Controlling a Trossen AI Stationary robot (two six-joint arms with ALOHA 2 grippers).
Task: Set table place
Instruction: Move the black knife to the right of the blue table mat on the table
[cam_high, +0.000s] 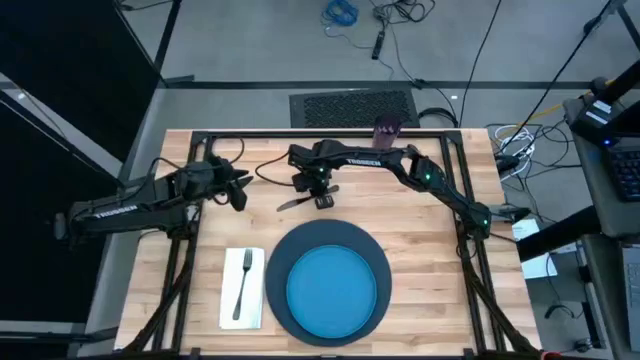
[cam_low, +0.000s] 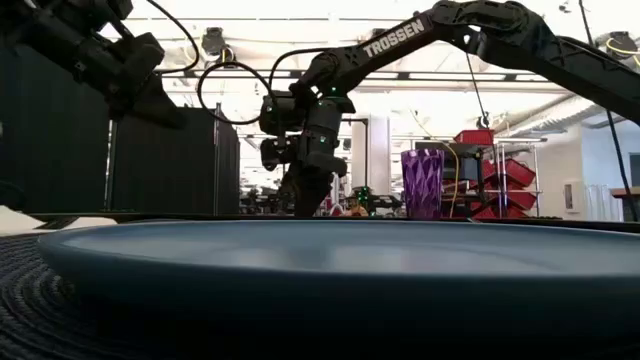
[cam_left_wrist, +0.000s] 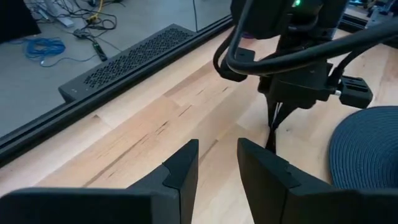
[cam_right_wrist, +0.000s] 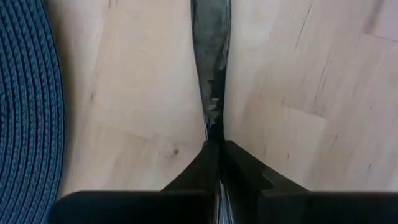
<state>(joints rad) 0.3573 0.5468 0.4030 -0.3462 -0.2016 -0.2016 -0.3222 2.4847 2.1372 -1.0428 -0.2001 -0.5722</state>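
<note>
Two dark fingers (cam_right_wrist: 217, 168) pinch the flat metal knife (cam_right_wrist: 211, 50).

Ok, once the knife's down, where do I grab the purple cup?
Probably across its faceted body, about mid-height, coming in level from the plate side. The purple cup stands upright near the far edge of the table and widens upward, which should stop it slipping.

Overhead, tabletop-level and two close wrist views of table (cam_high: 420, 240)
</note>
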